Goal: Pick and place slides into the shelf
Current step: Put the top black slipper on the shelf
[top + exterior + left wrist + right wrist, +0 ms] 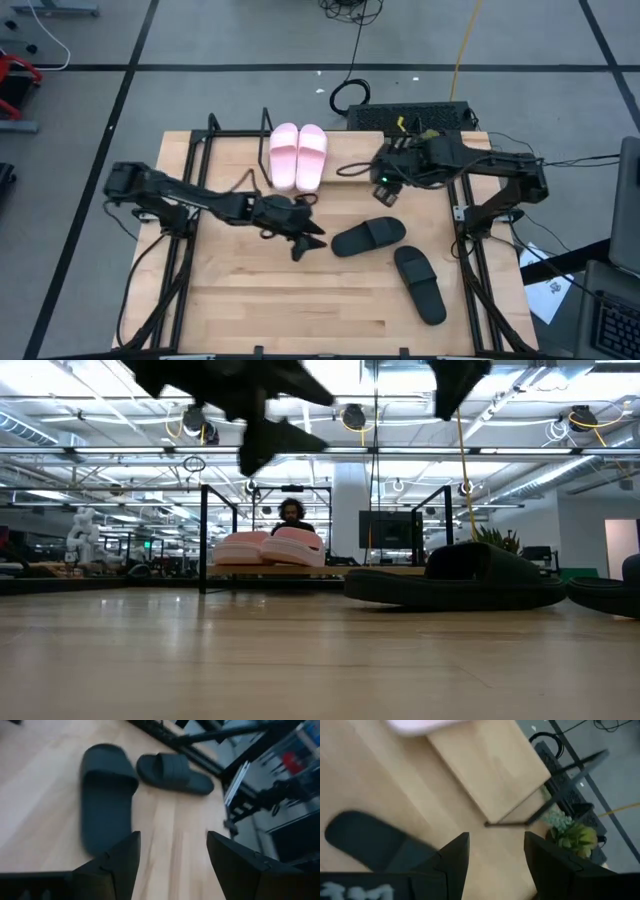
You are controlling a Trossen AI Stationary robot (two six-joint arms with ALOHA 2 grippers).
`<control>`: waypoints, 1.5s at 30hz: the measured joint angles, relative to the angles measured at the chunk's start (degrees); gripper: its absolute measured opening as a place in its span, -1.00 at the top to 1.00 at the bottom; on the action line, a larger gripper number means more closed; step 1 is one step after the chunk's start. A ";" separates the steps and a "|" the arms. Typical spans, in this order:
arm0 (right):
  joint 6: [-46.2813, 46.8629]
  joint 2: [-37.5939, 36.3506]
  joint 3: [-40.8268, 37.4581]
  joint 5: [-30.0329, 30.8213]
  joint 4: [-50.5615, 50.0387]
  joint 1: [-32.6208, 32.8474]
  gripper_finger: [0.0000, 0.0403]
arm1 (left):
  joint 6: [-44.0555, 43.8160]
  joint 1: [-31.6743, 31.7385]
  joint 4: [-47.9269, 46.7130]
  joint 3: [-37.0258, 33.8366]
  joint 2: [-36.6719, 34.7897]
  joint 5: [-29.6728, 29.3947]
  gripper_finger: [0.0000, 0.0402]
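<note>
The pale pink pair of slides (297,157) lies side by side on the shelf (240,160) at the table's far edge, soles down on its light board (280,570). Two black slides rest flat on the tabletop: one (368,237) near the middle and one (420,284) nearer the right front. My left gripper (305,238) hovers open above the table just left of the middle black slide (107,795). My right gripper (385,185) hangs open above the table near the shelf's right end, with that black slide (365,842) below it.
The shelf's thin black rod frame (213,125) stands up at the far edge. A small green plant (570,832) and black equipment (410,115) sit beyond the shelf's right end. Bare tabletop (250,300) lies at the near left. A person (291,513) sits behind the table.
</note>
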 joint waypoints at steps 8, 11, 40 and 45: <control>5.29 -9.83 -15.62 -0.14 6.99 0.65 0.10 | 2.57 -0.07 0.22 15.21 17.74 1.80 -0.13; 6.48 -13.28 -21.53 -0.19 10.71 0.68 0.10 | 7.30 -0.07 -5.85 23.68 23.64 1.50 -0.13; 1.02 -31.91 -37.04 -0.08 37.57 0.66 0.10 | 22.59 3.33 -12.83 34.48 37.38 -18.98 -0.13; 0.55 -31.58 -37.04 -0.05 38.00 0.66 0.10 | 22.59 3.45 -9.71 34.55 37.68 -19.09 -0.13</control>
